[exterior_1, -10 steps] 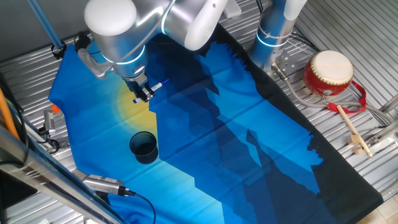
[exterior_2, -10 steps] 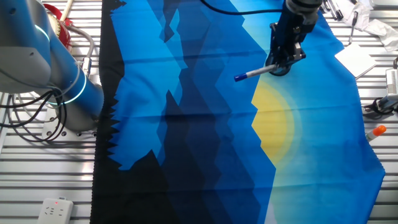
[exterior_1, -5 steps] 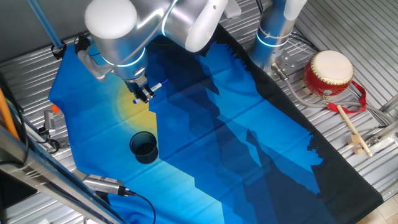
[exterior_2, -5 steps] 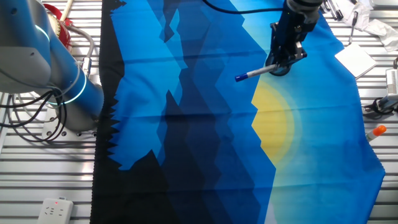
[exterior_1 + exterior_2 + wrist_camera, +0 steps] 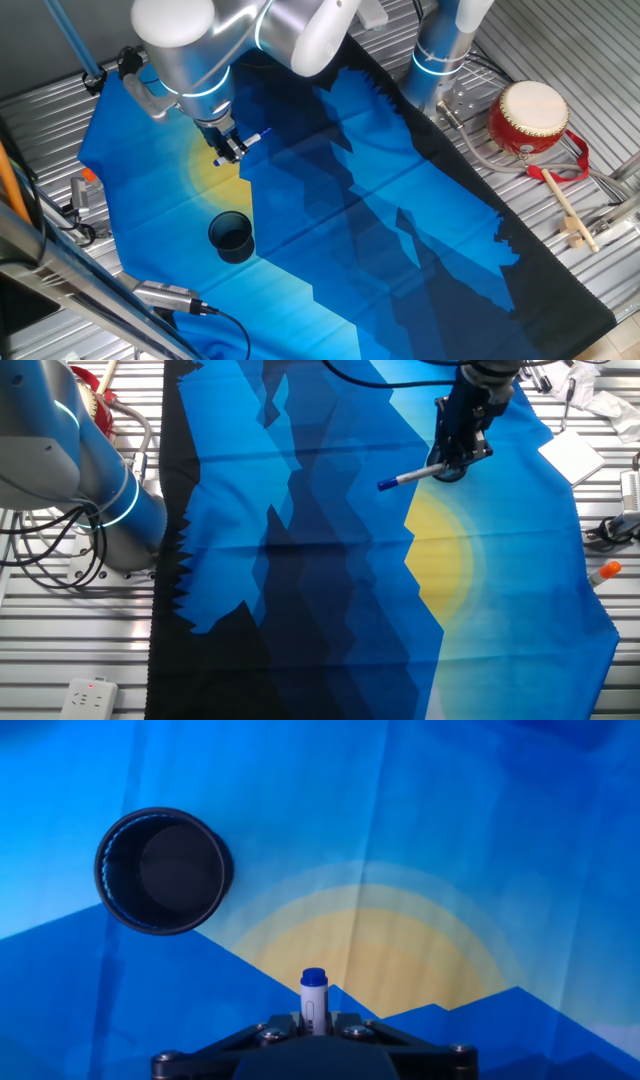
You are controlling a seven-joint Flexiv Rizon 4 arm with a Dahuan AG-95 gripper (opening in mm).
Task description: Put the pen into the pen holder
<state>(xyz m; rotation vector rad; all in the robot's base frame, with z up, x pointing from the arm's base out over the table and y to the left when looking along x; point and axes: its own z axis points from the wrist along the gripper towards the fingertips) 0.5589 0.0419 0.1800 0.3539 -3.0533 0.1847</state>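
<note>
My gripper is shut on the pen, a slim white marker with a blue tip, and holds it above the yellow sun on the blue cloth. In the other fixed view the pen sticks out level to the left of the gripper. In the hand view the pen stands between the jaws of the gripper, blue end forward. The pen holder, a dark cup, stands upright and open on the cloth, nearer the front than the gripper. In the hand view it lies up and left of the pen.
A red-and-cream drum and a wooden drumstick lie at the right, off the cloth. The robot base stands at the back. An orange-capped item and cables lie beside the cloth's edge.
The arm has shifted very slightly; the pen stays gripped at about the same place above the cloth.
</note>
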